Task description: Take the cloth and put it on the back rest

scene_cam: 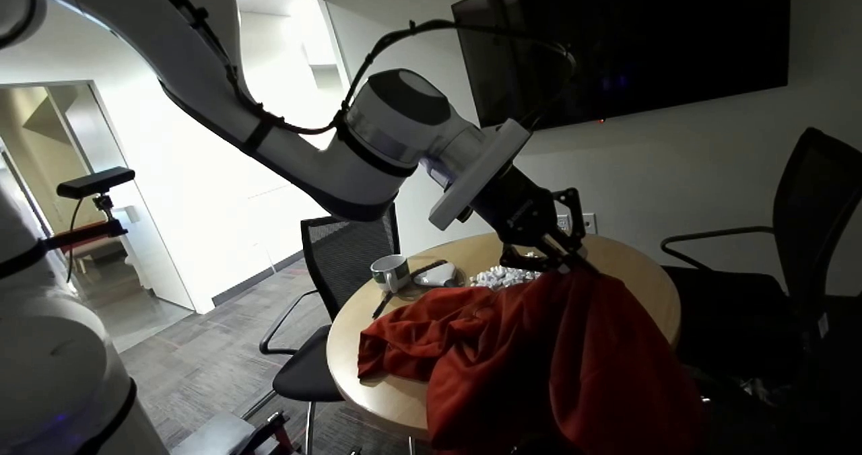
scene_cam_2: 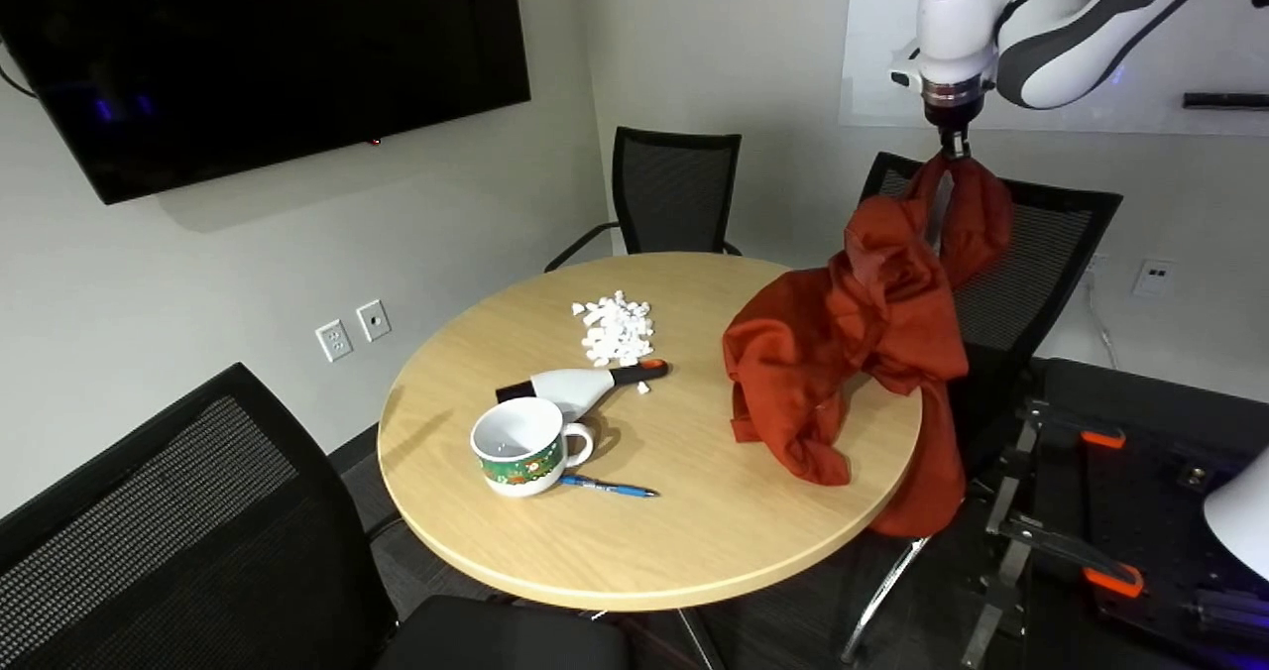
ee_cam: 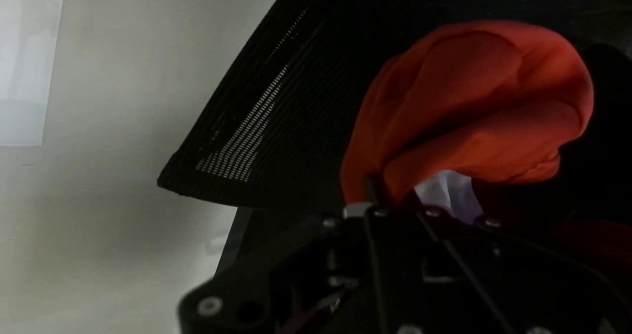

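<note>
The orange-red cloth (scene_cam: 498,347) is bunched, partly on the round table (scene_cam_2: 634,561) and partly raised by my gripper (scene_cam: 572,261). In an exterior view, the cloth (scene_cam_2: 892,293) hangs from the gripper (scene_cam_2: 955,145) in front of a black mesh back rest (scene_cam_2: 1036,274), with one end hanging over the table's edge. In the wrist view, the gripper (ee_cam: 392,198) is shut on the cloth (ee_cam: 484,97), and a white patch shows beside the fold. The back rest (ee_cam: 276,131) lies beyond and to the left there. The pinched part between the fingertips is hidden.
On the table are a mug (scene_cam_2: 520,447), a brush (scene_cam_2: 575,388), a blue pen (scene_cam_2: 610,487) and a pile of white pieces (scene_cam_2: 617,328). Other black chairs (scene_cam_2: 677,189) stand around the table. A wall screen (scene_cam: 626,44) hangs behind the arm.
</note>
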You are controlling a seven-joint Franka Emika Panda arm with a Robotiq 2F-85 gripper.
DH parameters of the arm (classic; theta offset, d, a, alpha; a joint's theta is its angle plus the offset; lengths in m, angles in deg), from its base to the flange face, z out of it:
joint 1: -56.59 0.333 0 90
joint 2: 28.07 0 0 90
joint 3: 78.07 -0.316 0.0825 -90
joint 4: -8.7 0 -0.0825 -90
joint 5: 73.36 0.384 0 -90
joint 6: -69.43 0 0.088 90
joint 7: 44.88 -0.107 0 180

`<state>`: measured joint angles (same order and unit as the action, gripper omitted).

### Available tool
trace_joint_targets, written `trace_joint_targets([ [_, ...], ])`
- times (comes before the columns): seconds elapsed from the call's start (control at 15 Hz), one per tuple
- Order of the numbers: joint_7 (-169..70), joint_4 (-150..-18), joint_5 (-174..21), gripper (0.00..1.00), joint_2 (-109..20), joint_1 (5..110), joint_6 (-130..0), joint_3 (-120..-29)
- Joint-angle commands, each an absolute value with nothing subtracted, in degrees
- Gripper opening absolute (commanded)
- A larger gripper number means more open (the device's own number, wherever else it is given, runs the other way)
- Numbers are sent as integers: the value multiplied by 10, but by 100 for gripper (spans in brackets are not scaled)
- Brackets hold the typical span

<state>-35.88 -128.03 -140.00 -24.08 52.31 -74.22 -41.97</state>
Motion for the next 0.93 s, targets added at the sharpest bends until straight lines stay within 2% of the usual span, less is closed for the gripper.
trace_joint_targets([
  [0.0,-331,-1248,-1369,2,-212,451,-743,-468],
  [0.87,-146,-1078,-1169,2,-205,346,-730,-479],
])
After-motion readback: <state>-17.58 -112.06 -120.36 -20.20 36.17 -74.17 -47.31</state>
